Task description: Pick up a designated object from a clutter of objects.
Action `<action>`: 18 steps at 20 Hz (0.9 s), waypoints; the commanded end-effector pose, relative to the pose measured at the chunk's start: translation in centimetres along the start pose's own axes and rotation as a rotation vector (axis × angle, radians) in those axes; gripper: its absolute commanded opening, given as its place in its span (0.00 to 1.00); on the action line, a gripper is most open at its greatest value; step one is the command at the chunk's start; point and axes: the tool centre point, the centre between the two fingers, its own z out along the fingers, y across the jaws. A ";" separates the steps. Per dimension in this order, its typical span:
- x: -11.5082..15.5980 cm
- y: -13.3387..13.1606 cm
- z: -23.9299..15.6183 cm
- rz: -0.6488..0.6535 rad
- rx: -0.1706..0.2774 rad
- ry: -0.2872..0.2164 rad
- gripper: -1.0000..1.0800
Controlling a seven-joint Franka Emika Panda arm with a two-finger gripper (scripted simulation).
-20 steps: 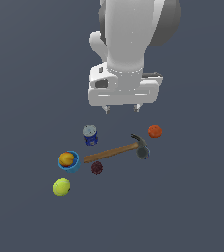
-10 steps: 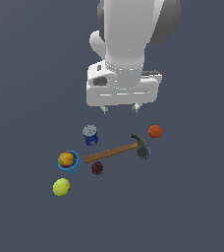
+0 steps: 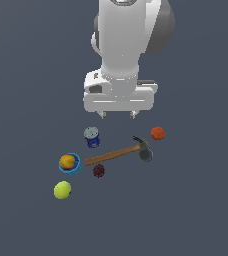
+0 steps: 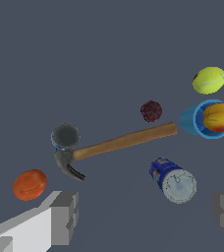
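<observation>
While the hand (image 3: pixel 118 115) is being held wide open and empty above the bench (image 3: pixel 196 210), the blue can (image 3: pixel 91 137) is being left standing upright just beside the hammer (image 3: pixel 120 152) handle — clear, seemingly, for a grasp from above.

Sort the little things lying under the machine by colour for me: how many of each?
Blue: 2, the can and the cup
Orange or orange-red: 2, the fruit in the cup and the ball
Dark red: 1, the berry
Yellow-green: 1, the ball
Brown and grey: 1, the hammer
Dark grey: 1, the round thing at the hammer's head
Total: 8
</observation>
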 end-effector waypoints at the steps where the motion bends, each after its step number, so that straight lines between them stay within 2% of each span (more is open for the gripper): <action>1: -0.2 0.8 1.2 0.038 0.002 0.000 0.96; 8: -1.4 4.2 6.0 0.204 0.009 0.002 0.96; 18: -5.3 9.8 13.6 0.496 0.010 0.007 0.96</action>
